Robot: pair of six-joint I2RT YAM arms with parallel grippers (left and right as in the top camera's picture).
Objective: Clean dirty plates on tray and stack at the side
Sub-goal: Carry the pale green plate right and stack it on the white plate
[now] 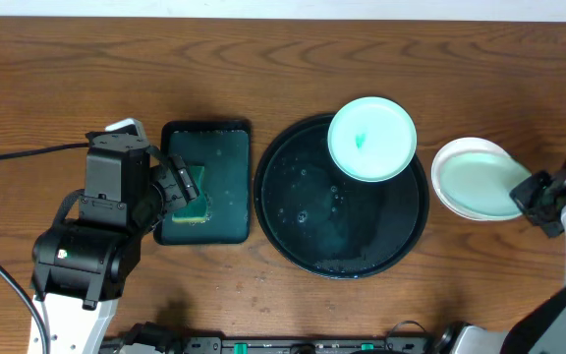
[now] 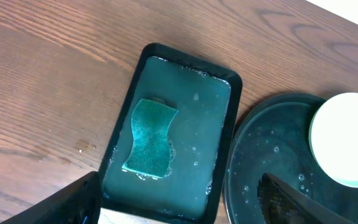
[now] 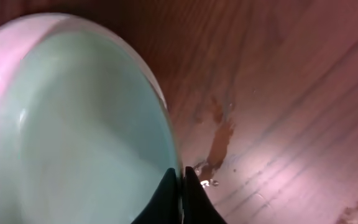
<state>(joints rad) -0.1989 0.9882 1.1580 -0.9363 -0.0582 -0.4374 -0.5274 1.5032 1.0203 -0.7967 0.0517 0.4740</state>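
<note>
One pale plate (image 1: 371, 138) with a small teal smear in its middle rests on the upper right rim of the black tray (image 1: 303, 211). To the right, off the tray, a mint plate (image 1: 475, 182) is held over a second white plate (image 3: 5, 56) on the table. My right gripper (image 1: 531, 192) is at the mint plate's right edge. In the right wrist view its fingers (image 3: 182, 174) pinch the rim of the mint plate (image 3: 86, 137). My left gripper (image 1: 180, 189) hangs wide open over the green sponge (image 2: 151, 138), holding nothing (image 2: 179, 186).
The sponge lies in a dark green rectangular tray (image 2: 197, 124) holding a film of water, just left of the black tray. Water drops dot the black tray's floor. A small wet smear (image 3: 219, 134) marks the wood next to the two plates on the right.
</note>
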